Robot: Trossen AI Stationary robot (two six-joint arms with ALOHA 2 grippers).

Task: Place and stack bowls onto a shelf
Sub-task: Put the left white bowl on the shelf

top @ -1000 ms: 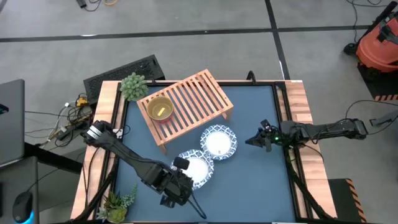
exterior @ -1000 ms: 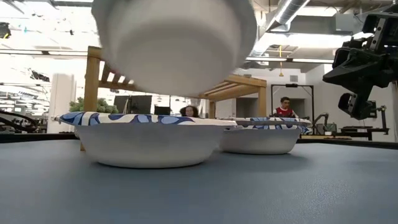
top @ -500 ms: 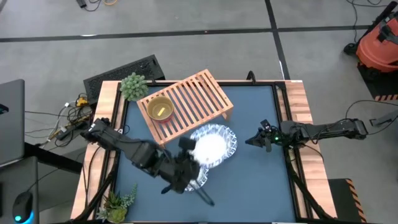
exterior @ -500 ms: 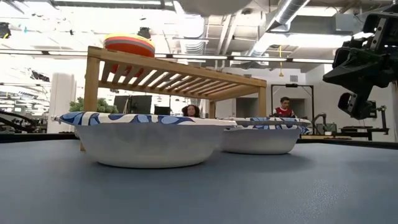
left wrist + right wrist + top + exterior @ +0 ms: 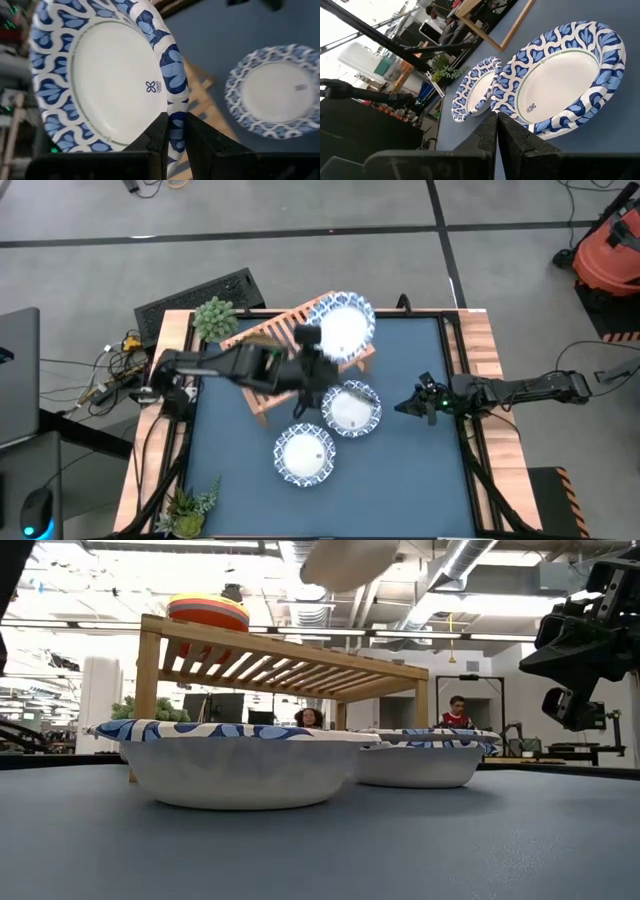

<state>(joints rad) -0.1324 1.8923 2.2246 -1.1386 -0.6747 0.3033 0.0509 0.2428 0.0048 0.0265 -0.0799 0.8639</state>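
Clamped on the patterned rim of a wide white bowl with a blue leaf border (image 5: pixel 107 82): the two dark fingers of the left gripper (image 5: pixel 172 131), pinching the rim from both sides, inner face turned toward the wrist camera. Held high in the air, above the far right end of the low light-wood slatted shelf (image 5: pixel 300 340), as seen from above (image 5: pixel 340 328); only the pale underside shows near the ceiling in the low view (image 5: pixel 348 560). Not yet resting on the slats.

To do this step well, probably: level the bowl first, since it hangs tilted from one rim point; lower slowly over the free right part of the slats, well apart from the stack of small plastic bowls, yellow on top (image 5: pixel 256 357), red and orange bands visible from the side (image 5: pixel 208 611). Release only when the base sits flat, otherwise risk of sliding off the edge near the shelf corner.

Two more white bowls with the same blue rim on the dark blue table mat (image 5: pixel 420 470): one just beside the front edge of the shelf (image 5: pixel 351 408), one nearer the front of the table (image 5: pixel 306 455), the two close together, rims almost touching. Thin, light, paper-like look, with a small printed mark in the middle.

Right gripper (image 5: pixel 496 122): waiting low at the right side of the table (image 5: pixel 412 406), fingers pressed together, nothing between them.
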